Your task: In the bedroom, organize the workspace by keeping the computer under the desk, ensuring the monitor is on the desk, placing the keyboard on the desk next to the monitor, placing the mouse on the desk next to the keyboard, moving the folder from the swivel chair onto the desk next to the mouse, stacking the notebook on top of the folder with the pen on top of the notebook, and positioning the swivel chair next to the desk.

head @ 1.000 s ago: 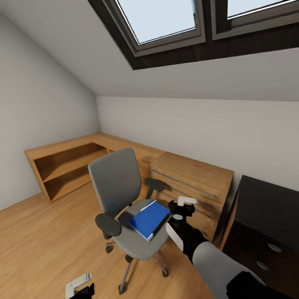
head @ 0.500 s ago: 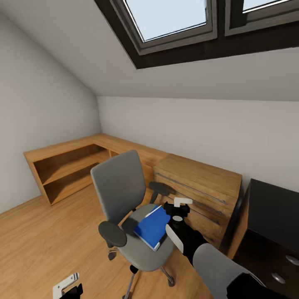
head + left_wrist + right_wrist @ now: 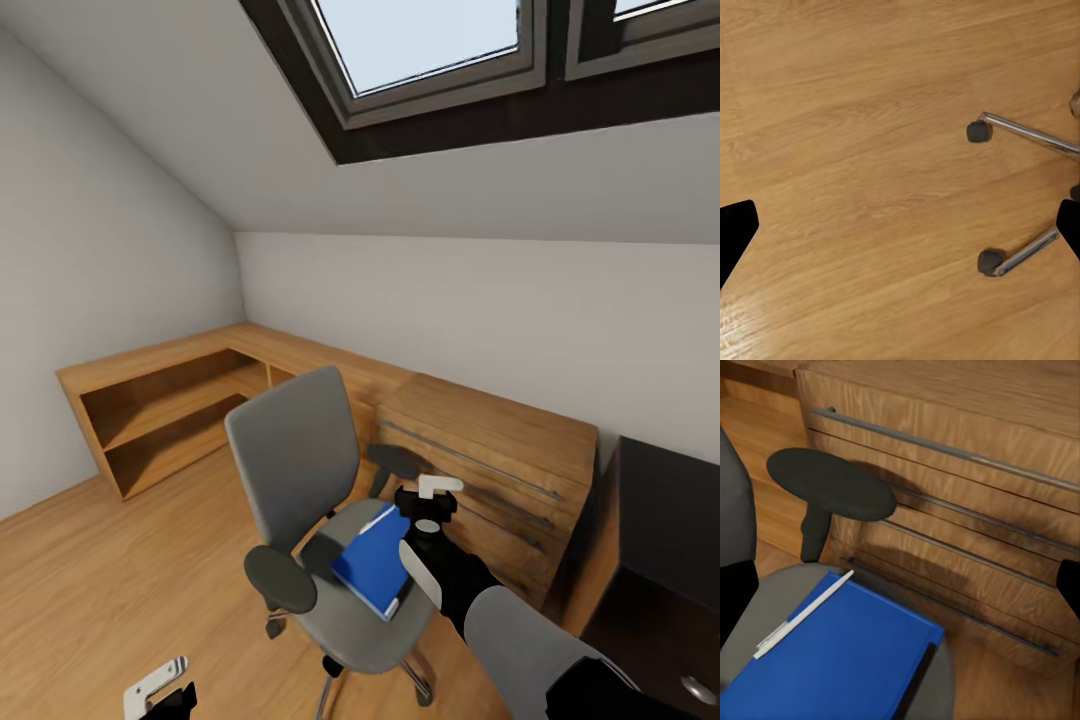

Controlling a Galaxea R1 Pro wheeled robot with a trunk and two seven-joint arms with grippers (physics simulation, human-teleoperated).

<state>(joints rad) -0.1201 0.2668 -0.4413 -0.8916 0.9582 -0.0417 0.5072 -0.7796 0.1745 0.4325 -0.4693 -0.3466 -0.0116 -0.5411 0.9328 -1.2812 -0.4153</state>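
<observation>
From the head view, the blue folder lies on the seat of the grey swivel chair, tilted, its long axis running from the chair's back corner out toward the front edge. The right gripper hangs just above and beside the folder's far corner, with the wooden drawer unit just beyond it; whether its fingers are released or clenched I cannot tell from here. The left gripper sits low over the floor, well apart from the chair, so the right arm is plainly the nearer one. In the left wrist view, the dark fingertips stand wide apart at either edge, released and grasping nothing, over bare floor with two chair castors ahead. In the right wrist view, the fingers are spread wide, released; the folder lies just below and between them, a white pen resting along one long edge, and the black armrest lies ahead. No writing or label can be read anywhere. The coming move likely asks for lowering onto the folder's near edge.
</observation>
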